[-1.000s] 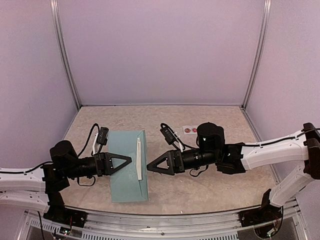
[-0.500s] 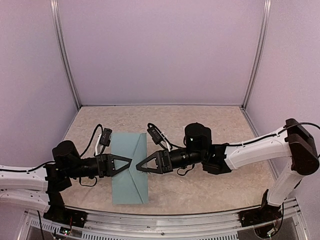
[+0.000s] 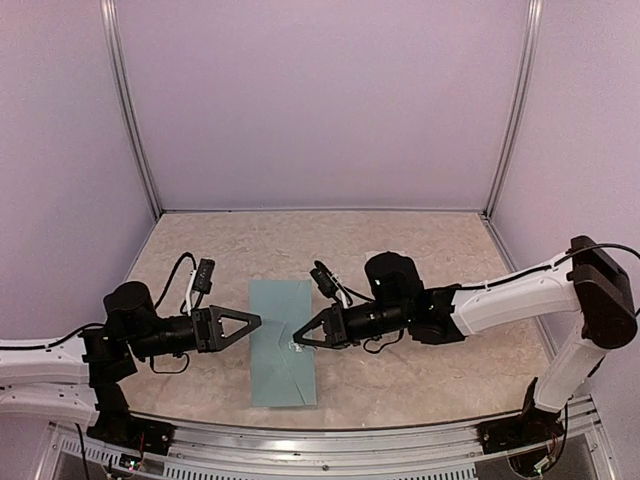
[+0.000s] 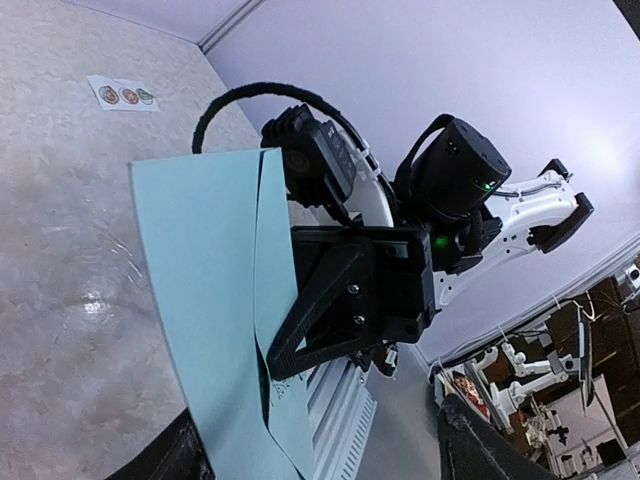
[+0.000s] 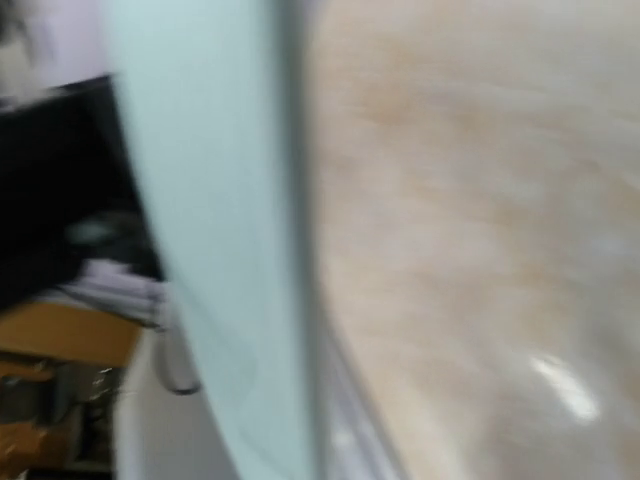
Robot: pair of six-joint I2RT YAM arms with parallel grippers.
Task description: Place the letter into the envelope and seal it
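Above beige table (image 3: 450, 360), teal envelope (image 3: 285, 375) is held up by right gripper, between both arms. Letter not seen, probably already inside. Right gripper (image 3: 300, 341) tip rests on flap; fingers shut. Left gripper (image 3: 258, 320) at envelope left edge, fingers (image 4: 180, 455) wide. Paper light, thin, slides easily: pin body, press along flap. Sticker strip (image 4: 125, 95) well apart.

Everything here is blurred — the envelope (image 5: 210, 230) runs top to bottom at the left. The beige table (image 5: 470, 220) fills the right, with one bright glint.
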